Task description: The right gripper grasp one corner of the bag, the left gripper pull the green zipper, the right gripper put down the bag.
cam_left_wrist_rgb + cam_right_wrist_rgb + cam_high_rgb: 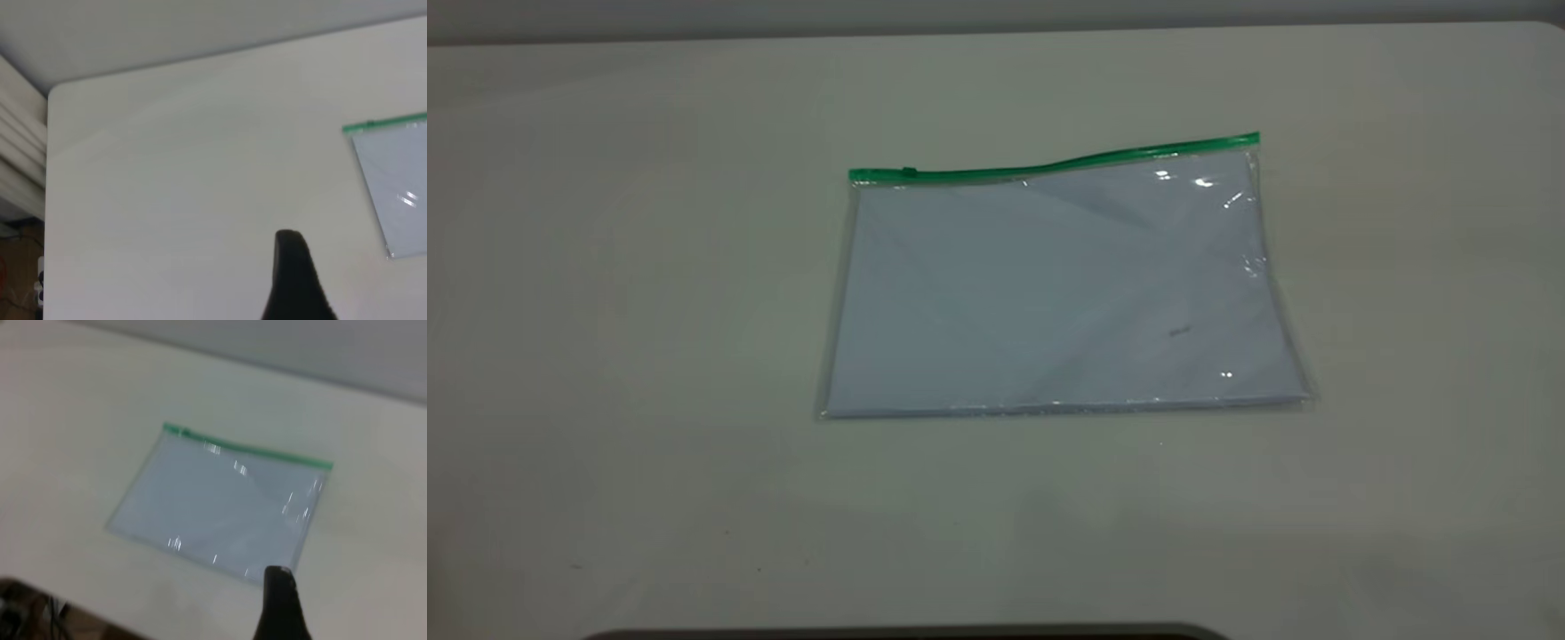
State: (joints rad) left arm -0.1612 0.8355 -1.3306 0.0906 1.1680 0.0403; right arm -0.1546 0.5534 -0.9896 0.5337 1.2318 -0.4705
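Observation:
The bag (1063,289) lies flat on the white table (649,356), with white paper showing through it. The green zipper (1049,166) runs along its far long edge, and the slider tab (908,172) sits near the left end. Neither gripper shows in the exterior view. My left gripper (293,280) shows only as a black tip over bare table, apart from the bag (400,187). My right gripper (280,607) shows only as a black tip, raised above the table by one corner of the bag (223,507) on the side away from the zipper (253,451).
The table's far edge (996,31) meets a grey wall. A dark curved edge (907,633) lies at the front of the exterior view. The left wrist view shows a table corner (53,90) with floor clutter beyond it.

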